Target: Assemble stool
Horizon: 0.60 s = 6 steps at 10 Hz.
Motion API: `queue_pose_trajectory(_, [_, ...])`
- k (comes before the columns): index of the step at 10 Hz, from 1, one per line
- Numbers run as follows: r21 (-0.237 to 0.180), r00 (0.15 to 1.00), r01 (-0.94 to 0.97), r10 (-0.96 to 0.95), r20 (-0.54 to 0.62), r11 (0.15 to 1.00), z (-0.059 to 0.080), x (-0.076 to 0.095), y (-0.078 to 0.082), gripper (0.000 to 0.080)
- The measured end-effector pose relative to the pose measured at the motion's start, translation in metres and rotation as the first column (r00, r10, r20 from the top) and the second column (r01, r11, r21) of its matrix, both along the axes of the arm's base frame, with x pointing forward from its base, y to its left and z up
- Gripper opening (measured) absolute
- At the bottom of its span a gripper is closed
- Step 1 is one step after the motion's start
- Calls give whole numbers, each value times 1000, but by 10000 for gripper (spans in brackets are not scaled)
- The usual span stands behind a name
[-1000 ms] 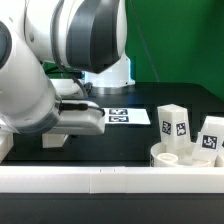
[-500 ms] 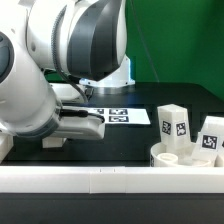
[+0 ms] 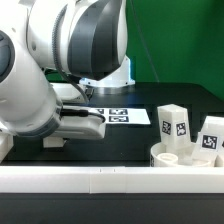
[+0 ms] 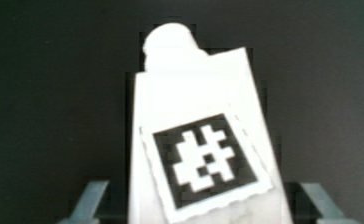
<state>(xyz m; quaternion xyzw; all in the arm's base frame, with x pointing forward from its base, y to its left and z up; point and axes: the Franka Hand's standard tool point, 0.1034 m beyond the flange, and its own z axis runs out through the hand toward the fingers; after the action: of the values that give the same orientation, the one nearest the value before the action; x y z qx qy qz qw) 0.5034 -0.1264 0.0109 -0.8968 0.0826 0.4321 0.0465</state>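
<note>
In the wrist view a white leg block (image 4: pixel 193 110) with a black-and-white tag lies on the dark table between my gripper's (image 4: pixel 209 205) fingers (image 4: pixel 97 200). The jaws have closed on either side of it, so the gripper is gripping it. In the exterior view the arm (image 3: pixel 70 60) fills the left and hides the fingertips and most of this leg. The round white seat (image 3: pixel 186 158) sits at the exterior view's lower right. Two tagged legs (image 3: pixel 172 124) (image 3: pixel 212 136) stand at it.
The marker board (image 3: pixel 124 116) lies flat on the black table behind the hand. A long white border rail (image 3: pixel 100 178) runs along the front edge. A green backdrop stands behind the table.
The arm's upper body has shifted slightly and the hand has sunk a little. The seat and the two standing legs have not moved.
</note>
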Motion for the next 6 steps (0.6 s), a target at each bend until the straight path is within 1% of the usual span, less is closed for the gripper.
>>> queue_pose_trajectory(2, [7, 999, -18, 18, 27, 1000, 12, 12, 11, 323])
queue_pose_trajectory(4, [19, 998, -34, 33, 59, 999, 35, 25, 23, 323])
queue_pose_trajectory(5, [56, 993, -75, 69, 93, 996, 38, 30, 20, 324])
queue_pose_trajectory(6, [50, 993, -70, 65, 96, 996, 37, 30, 19, 324])
